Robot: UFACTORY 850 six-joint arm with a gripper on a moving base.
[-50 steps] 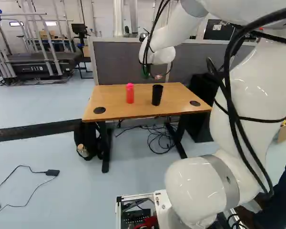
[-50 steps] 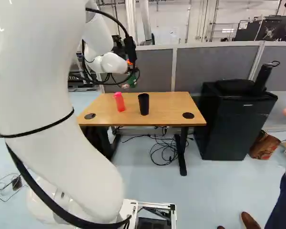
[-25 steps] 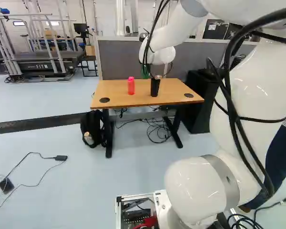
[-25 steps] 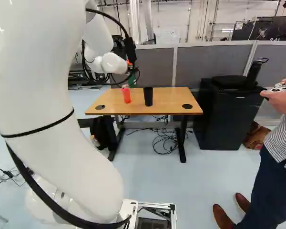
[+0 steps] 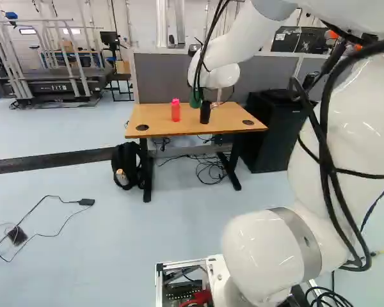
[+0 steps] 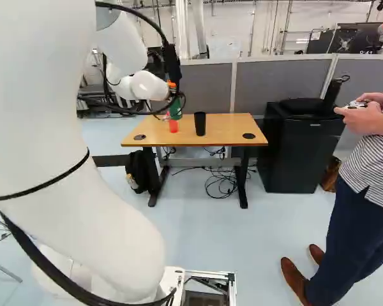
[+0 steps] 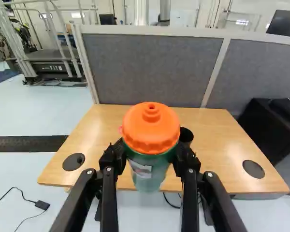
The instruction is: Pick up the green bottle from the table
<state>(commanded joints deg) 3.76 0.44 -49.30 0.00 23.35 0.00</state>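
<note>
Wooden table [image 7: 222, 150] stands before grey partitions [image 7: 154, 67]; the hand [image 6: 176, 102] pinches the green bottle [image 7: 147, 178].

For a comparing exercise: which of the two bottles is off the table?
The green bottle with the orange lid, gripped by the fingers; the pink bottle stands on the table.

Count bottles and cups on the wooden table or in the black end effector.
3: the green bottle with an orange lid, held in the end effector; the pink plastic bottle and the black cylindrical cup, both on the table.
</note>
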